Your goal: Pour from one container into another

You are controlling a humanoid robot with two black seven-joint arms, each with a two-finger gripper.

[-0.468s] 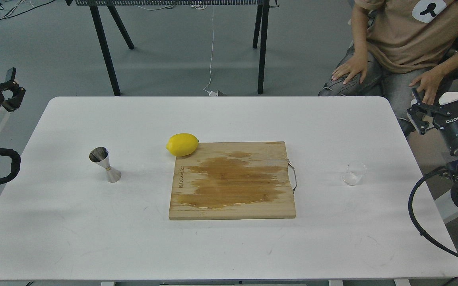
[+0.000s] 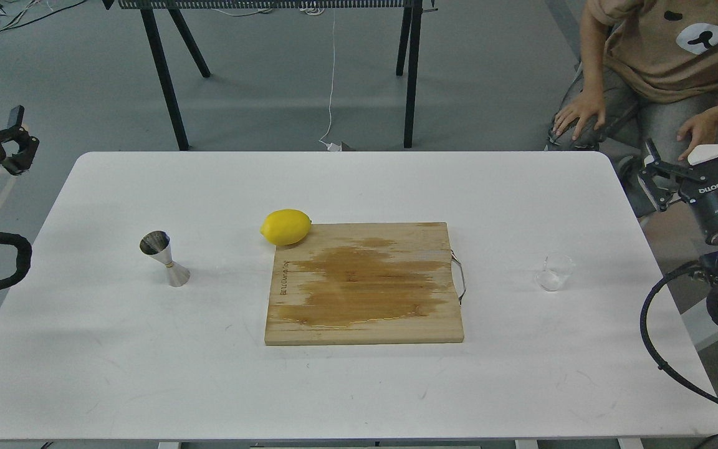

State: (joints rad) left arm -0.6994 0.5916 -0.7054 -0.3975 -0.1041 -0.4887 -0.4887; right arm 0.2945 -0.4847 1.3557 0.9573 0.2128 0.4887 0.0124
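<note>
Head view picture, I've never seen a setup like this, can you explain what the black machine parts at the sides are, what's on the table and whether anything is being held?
This picture comes from a camera in a humanoid robot's head, looking forward and down at a white table. The black parts at the edges are its two arms. The left gripper and the right gripper are two-finger claws; both are open, off to the table's sides, and hold nothing.

On the table stand a small shiny steel hourglass-shaped jigger on the left and a small clear glass cup on the right. Between them lies a wooden cutting board with a dark wet-looking stain, and a yellow lemon at its far left corner. A person in a tan shirt sits beyond the table.
</note>
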